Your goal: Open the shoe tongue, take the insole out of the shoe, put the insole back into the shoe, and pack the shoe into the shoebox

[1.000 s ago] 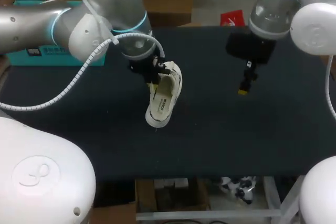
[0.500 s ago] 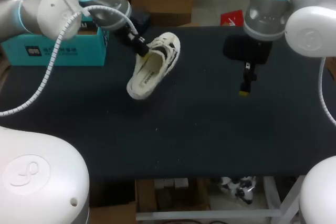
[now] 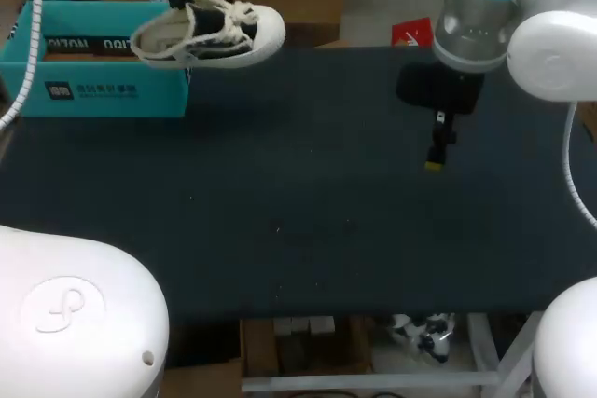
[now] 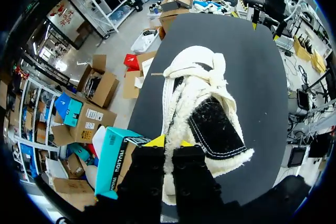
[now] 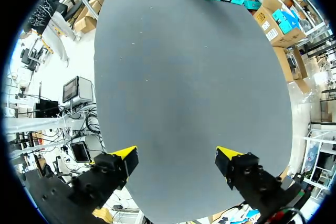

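The white canvas lace-up shoe with black trim [image 3: 210, 33] is held in the air by the right end of the teal cardboard shoebox [image 3: 93, 90]. The left gripper [image 4: 170, 141] pinches its rim beside the tongue. The right gripper [image 5: 177, 161] hovers over the dark table [image 3: 326, 230], fingers spread wide.

Quick tally here: one white canvas shoe with black trim and white laces [image 3: 210, 34], just the single one. One teal cardboard shoebox [image 3: 93, 81]. One dark cloth-covered surface [image 3: 326, 230]. And the yellow tips: right fingers [image 5: 125, 154], that's two; left fingers [image 4: 156, 141], two more showing, so four fingers altogether across two arms.
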